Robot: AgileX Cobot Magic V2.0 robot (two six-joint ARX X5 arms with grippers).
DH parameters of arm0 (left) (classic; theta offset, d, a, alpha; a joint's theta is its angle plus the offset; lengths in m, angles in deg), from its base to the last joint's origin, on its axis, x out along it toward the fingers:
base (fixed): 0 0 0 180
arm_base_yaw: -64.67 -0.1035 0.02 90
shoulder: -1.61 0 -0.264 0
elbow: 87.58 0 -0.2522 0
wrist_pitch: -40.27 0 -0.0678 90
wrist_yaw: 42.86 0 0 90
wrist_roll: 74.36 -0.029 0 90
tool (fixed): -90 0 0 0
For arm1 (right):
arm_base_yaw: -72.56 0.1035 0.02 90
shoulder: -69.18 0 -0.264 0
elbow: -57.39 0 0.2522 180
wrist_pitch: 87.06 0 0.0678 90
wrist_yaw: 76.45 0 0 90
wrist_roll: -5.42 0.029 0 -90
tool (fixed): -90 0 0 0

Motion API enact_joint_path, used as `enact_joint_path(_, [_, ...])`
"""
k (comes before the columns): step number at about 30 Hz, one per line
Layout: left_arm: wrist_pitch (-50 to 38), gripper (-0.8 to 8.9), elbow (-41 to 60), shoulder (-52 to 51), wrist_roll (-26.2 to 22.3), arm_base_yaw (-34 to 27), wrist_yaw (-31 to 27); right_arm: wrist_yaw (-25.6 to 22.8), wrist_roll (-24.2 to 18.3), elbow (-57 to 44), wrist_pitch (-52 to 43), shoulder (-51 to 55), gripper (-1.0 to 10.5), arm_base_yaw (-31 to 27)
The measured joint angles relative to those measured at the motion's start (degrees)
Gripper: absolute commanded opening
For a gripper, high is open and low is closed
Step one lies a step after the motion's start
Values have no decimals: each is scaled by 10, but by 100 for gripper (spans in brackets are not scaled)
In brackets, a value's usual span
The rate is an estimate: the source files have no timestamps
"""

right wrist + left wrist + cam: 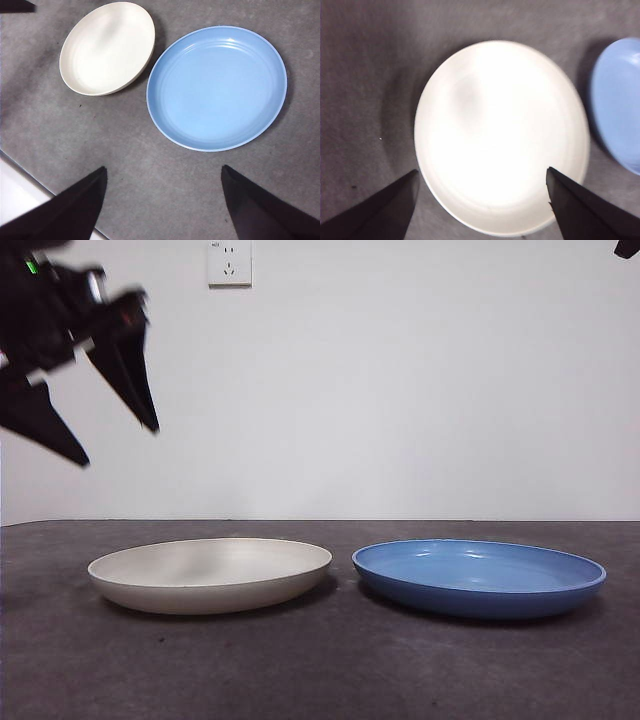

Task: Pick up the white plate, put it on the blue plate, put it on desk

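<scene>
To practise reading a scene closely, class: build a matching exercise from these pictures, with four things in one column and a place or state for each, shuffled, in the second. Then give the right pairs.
Column one:
1. white plate
2. blue plate
3. left gripper
4. right gripper

Column two:
A. open, high above the blue plate
B. glossy, on the desk, nothing on it
C. open, in the air above the white plate
D. matte, on the desk beside the blue one

Pairs: 1-D, 2-B, 3-C, 4-A

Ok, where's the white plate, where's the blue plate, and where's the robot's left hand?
white plate (210, 575), front view, on its inner bowl.
blue plate (478, 570), front view, on its glossy inside.
left hand (115, 440), front view, between its open fingertips, above the white plate's side.
</scene>
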State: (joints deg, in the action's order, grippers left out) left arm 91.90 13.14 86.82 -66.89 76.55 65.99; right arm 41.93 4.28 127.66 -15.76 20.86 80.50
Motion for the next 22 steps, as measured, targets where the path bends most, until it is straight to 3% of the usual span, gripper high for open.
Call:
enact_joint_path(6, [-30,396,-7,84,-8,0,-39,0,0,0,0,0,366,0])
enact_joint_path(22, [-71,327,-7,167,-8,0,-40,0,0,0,0,0,366,0])
